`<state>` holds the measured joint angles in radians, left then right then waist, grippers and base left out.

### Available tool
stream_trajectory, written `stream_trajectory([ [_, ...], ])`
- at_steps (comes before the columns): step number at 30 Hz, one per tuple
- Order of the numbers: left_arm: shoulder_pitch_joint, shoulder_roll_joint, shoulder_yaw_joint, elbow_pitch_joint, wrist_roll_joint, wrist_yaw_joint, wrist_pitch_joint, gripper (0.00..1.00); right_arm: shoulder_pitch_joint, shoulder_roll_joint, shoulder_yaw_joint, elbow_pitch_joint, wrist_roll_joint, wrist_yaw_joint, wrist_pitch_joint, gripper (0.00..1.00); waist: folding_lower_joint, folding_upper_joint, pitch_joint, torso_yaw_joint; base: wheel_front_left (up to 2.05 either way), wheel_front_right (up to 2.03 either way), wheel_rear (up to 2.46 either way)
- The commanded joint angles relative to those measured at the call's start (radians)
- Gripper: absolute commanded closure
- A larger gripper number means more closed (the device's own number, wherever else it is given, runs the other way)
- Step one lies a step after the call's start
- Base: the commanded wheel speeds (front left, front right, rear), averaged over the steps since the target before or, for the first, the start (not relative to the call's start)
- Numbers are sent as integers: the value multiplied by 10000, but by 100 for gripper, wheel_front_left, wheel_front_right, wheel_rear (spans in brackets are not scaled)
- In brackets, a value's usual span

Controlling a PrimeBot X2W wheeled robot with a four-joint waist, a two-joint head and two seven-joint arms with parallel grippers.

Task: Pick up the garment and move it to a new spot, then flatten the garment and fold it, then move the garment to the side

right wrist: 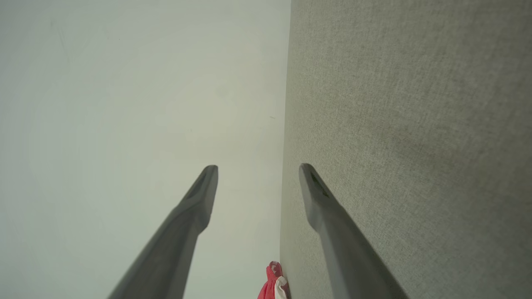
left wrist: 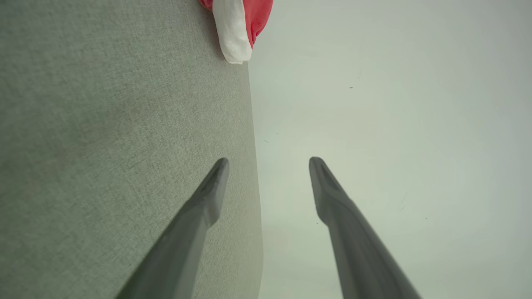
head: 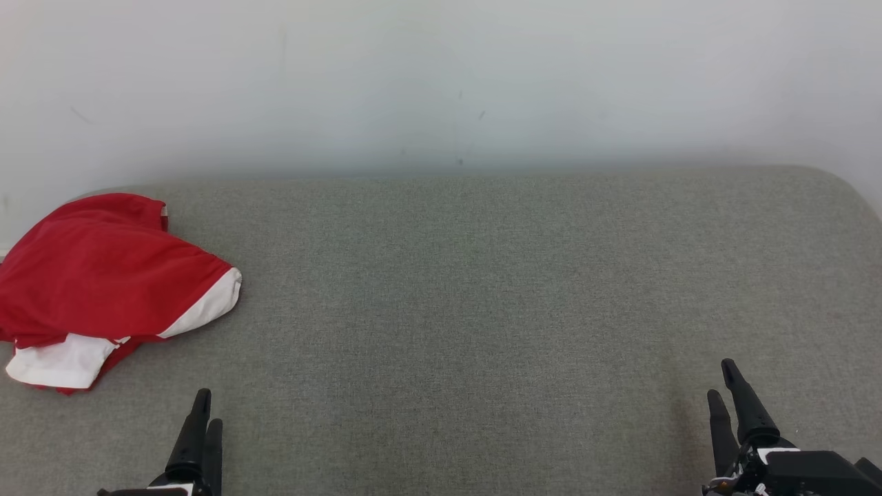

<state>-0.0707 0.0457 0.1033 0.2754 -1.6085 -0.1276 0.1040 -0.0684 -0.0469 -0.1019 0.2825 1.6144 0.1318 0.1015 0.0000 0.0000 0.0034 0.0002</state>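
The red and white garment [head: 103, 275] runs past the left edge of the head view, and its bunched folds hide what lies beneath. It may be a shirt, but the heap is too crumpled to tell. In the left wrist view the top edge cuts it down to a corner, and in the right wrist view it is a tiny blurred scrap at the bottom edge. The head view's bottom edge cuts off the rear of the left gripper [head: 209, 408] and the right gripper [head: 721, 379].

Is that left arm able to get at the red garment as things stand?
Probably yes: the open left gripper sits near the garment, with just bare grey surface between them.
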Motion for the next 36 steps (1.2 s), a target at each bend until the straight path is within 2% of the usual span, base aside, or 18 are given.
stream_trajectory([
  [1,-144,31,-43,-242,111,-13,-115,0,-179,-21,103,-186,-179,-1,-107,0,0,0,2,2,0,0,0],
  [6,-81,33,-62,-371,527,-15,-368,0,-143,-22,265,-259,-646,-2,-359,0,0,0,7,6,0,0,0],
  [13,-24,36,34,-555,1652,-8,-697,0,-95,-25,489,-453,-1839,-3,-685,0,0,0,13,6,0,0,0],
  [22,91,39,6,-931,3464,205,-1083,0,-26,-28,784,-693,-3697,-4,-1072,0,0,0,12,4,0,0,0],
  [36,363,51,-220,-1387,6850,488,-1614,0,153,-33,1013,-1073,-6539,-6,-1602,0,0,0,8,12,0,0,0],
])
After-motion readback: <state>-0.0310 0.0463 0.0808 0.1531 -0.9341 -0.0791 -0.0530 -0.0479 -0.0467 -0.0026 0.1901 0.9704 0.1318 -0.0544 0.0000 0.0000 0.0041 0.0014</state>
